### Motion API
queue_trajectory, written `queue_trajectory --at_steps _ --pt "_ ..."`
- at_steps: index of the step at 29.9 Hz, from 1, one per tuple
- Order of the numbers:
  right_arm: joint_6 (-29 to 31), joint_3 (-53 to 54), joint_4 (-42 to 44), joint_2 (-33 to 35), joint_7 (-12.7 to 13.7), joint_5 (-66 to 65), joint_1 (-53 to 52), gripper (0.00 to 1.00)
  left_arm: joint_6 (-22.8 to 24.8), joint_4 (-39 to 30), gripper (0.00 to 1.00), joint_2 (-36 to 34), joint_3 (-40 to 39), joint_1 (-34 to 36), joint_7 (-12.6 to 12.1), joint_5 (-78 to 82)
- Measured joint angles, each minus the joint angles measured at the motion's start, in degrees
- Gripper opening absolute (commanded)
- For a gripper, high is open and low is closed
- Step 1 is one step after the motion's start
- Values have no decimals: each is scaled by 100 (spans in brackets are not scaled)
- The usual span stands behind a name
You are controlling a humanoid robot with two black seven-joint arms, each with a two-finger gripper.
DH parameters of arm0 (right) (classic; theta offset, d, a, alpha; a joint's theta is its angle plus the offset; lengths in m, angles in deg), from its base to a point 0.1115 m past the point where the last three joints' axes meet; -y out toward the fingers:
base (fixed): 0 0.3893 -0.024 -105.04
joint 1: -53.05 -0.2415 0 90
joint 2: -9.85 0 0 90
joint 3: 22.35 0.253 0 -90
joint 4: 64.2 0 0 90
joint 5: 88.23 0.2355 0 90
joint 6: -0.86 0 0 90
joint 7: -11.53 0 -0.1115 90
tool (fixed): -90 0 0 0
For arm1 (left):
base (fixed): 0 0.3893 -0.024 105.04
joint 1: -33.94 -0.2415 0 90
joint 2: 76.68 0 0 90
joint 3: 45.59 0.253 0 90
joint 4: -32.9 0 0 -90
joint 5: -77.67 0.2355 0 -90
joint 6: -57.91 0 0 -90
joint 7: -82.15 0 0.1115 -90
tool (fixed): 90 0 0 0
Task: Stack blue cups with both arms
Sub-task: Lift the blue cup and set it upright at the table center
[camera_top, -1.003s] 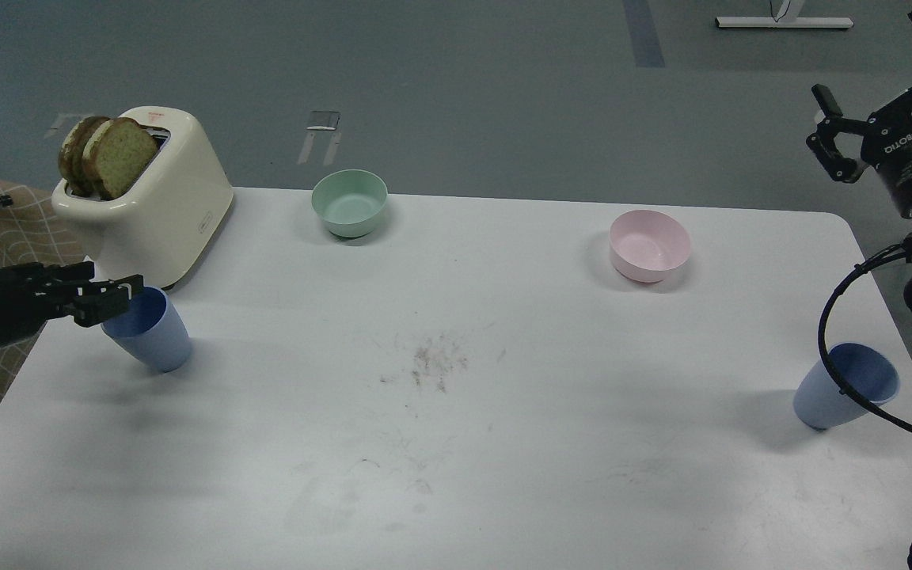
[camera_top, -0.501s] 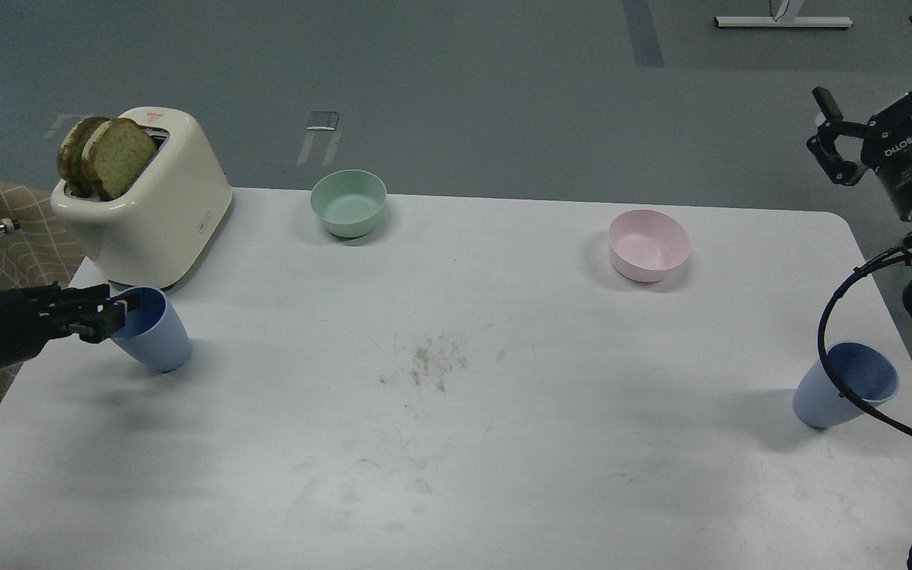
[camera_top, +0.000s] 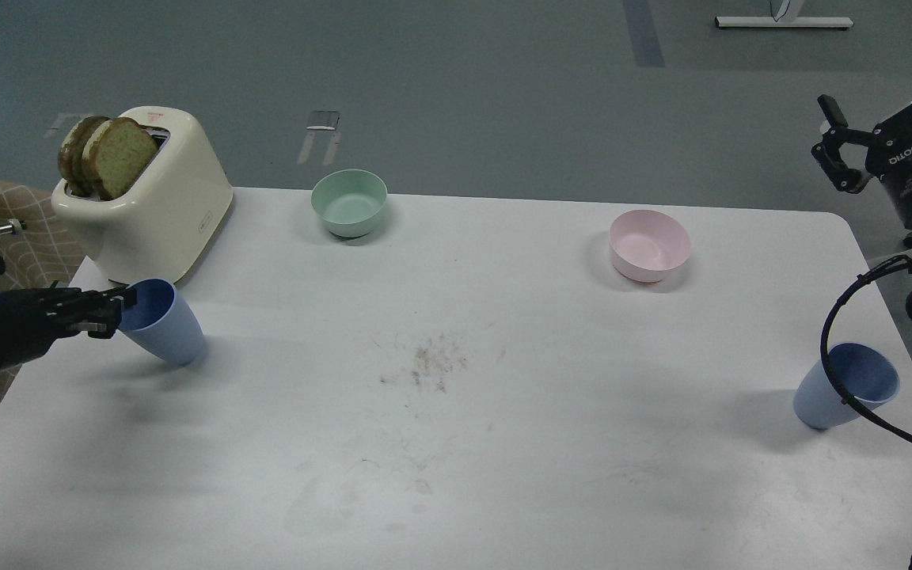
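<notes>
**Mia:** Well, what could go wrong here?

**Sam:** The left cup (camera_top: 165, 323) could tip over or slip. The left gripper (camera_top: 112, 309) is at its rim, in the middle left of the frame, and the cup looks tilted. If only a thin bit of rim is pinched, I think it could swing or drop when it goes up.

**Mia:** Could it bump anything?

**Sam:** Maybe the toaster (camera_top: 147, 202) — it stands just behind the cup, with bread (camera_top: 108, 154) sticking out.

**Mia:** Is the left gripper holding the cup?

**Sam:** It looks clenched on the rim, one finger inside and one outside, but it is dark there, so I am not fully sure.

**Mia:** And the other one?

**Sam:** The right gripper (camera_top: 883, 87) is up in the upper right of the frame, with its fingers spread wide and nothing in them. The right cup (camera_top: 836, 392) sits in the lower right on the table (camera_top: 456, 443), well apart from those jaws — a black cable (camera_top: 828, 324) crosses in front of it and might snag.

**Mia:** And the bowls?

**Sam:** The green bowl (camera_top: 349, 202) and the pink bowl (camera_top: 650, 245) sit far back, out of the way.
</notes>
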Motion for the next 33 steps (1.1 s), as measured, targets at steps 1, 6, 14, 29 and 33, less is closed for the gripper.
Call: queue_trajectory --at_steps 1,6,14,29,33 --pt "0 28 -4 0 0 0 26 100 28 -110 0 -5 0 133 0 3" --pt "0 336 -19 8 0 50 248 100 656 -878 0 29 18 1106 -51 55" --pt "0 757 -51 221 0 363 814 100 1443 -1647 0 1152 1001 2815 -227 600" --pt "0 1344 -153 479 0 645 1549 100 1467 -997 0 3310 2818 3529 -579 1625" --pt "0 1353 -149 469 0 648 1584 100 1470 -800 0 3435 2881 3495 -685 1629"
